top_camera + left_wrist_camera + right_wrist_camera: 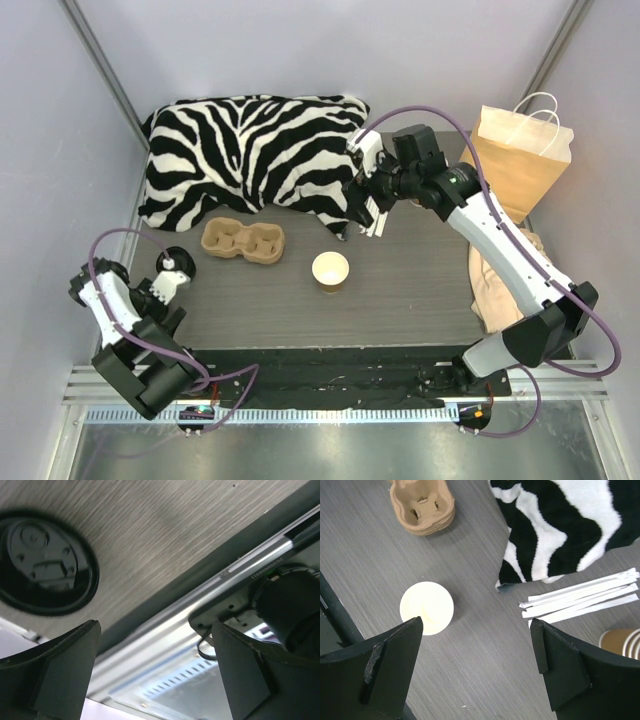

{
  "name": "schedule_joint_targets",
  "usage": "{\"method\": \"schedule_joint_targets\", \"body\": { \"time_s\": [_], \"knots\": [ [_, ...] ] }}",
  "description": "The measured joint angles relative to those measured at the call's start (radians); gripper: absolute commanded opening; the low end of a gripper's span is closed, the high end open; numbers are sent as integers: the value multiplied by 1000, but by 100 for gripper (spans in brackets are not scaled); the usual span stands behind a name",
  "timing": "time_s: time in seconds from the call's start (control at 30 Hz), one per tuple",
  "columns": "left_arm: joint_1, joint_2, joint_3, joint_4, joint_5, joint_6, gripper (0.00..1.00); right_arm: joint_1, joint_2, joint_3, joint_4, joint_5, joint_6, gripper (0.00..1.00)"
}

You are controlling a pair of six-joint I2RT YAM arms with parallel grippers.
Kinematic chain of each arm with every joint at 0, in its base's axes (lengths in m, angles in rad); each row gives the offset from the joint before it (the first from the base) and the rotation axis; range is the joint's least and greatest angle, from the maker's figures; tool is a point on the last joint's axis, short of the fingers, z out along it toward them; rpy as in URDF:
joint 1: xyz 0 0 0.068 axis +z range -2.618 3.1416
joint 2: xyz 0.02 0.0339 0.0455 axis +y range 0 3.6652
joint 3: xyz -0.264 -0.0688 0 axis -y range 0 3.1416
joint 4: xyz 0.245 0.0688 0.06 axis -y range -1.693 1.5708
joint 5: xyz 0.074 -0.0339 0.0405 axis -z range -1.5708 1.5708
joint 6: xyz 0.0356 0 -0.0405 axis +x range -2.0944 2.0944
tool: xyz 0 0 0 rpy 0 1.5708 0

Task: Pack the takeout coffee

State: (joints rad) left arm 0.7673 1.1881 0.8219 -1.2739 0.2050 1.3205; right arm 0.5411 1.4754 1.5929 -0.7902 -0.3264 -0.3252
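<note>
No cup with a black lid on it shows. A lidless tan paper cup (330, 270) with a cream inside stands mid-table; it also shows in the right wrist view (426, 608). A loose black lid (45, 562) lies on the table at the left edge, and in the top view (166, 260) it sits by my left gripper (170, 276). My left gripper (155, 670) is open and empty, just off the lid. My right gripper (366, 212) is open and empty, raised above the table behind and to the right of the cup; in its wrist view (477, 665) the cup is near the left finger.
A brown pulp cup carrier (243, 241) lies left of the cup. A zebra-striped cushion (250, 150) fills the back. White wrapped straws (580, 600) and a stack of tan cups (620, 642) lie on the right. A paper bag (520, 160) and beige cloth (500, 285) are on the right.
</note>
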Motion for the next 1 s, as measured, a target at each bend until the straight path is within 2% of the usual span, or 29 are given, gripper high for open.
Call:
{"method": "schedule_joint_targets", "body": {
  "time_s": [0.1,0.23,0.57,0.87,0.9,0.97,1.0],
  "knots": [
    [0,-32,-63,42,18,118,97,-21,0,18,-6,1,7,98],
    [0,-17,-98,114,23,203,91,-40,0,19,-19,3,12,98],
    [1,127,-97,237,16,245,78,-42,13,19,-41,11,14,98],
    [0,145,-133,356,-8,294,47,-42,35,52,-69,33,10,98],
    [0,138,-139,369,-11,299,39,-42,37,61,-71,35,10,98],
    [0,121,-152,386,-18,312,32,-42,43,78,-76,39,10,98],
    [0,109,-161,395,-22,319,23,-42,48,90,-80,40,10,98]
  ]
}}
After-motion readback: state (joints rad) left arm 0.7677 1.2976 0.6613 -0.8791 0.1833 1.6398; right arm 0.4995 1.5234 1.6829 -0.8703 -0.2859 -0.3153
